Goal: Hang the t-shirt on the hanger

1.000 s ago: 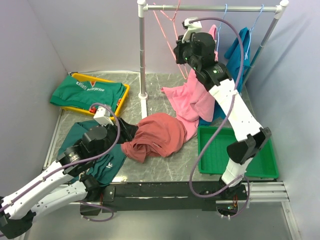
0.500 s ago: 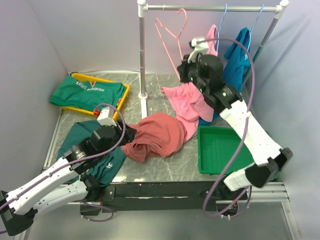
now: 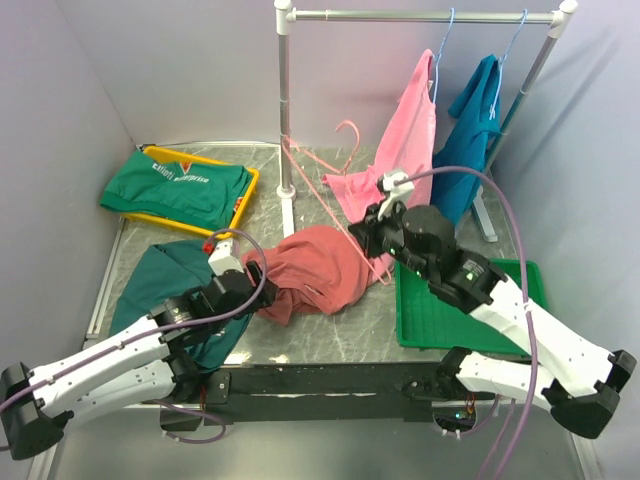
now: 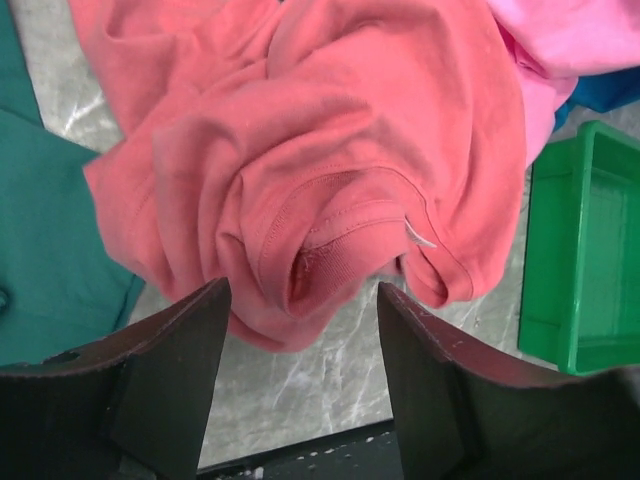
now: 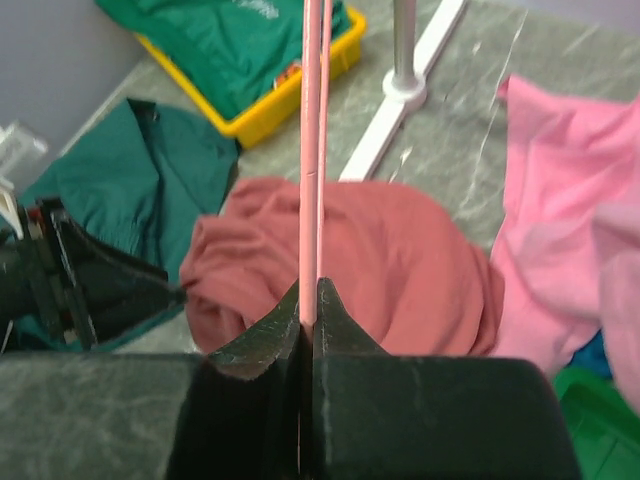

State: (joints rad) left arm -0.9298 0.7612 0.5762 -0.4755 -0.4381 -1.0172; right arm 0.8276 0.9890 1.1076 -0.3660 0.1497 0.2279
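Grey-veined marble covers the table (image 3: 340, 325), with pale lilac walls around it and a white clothes rail (image 3: 420, 16) across the back. The t-shirt (image 3: 315, 270) lies crumpled near the table's middle, its hem touching the light pink shirt (image 3: 410, 130) that trails down from the rail. A dark green garment (image 3: 165, 275) lies to its left and a green tray (image 3: 470, 300) to its right.

The right gripper (image 5: 310, 300) is pinched tight on the hanger (image 3: 318, 192), which is off the rail and slants low over the table, its far end close to the rail's post. The left gripper (image 4: 300, 295) hangs over the bunched collar with its jaws apart. I cannot tell whether it touches the cloth.

Several things could go wrong from here.
- The grip is on 1 spot of thin wire, so the hanger could pivot in the pinch as soon as it meets cloth.
- Its long far end could catch the post or hook the pink shirt instead.
- The collar is folded on itself. If the left jaws close on 2 layers, they could seal the neck opening and leave the hanger arm no way in.
- A shallow pinch could slip off, or drag the whole shirt toward the green garment.
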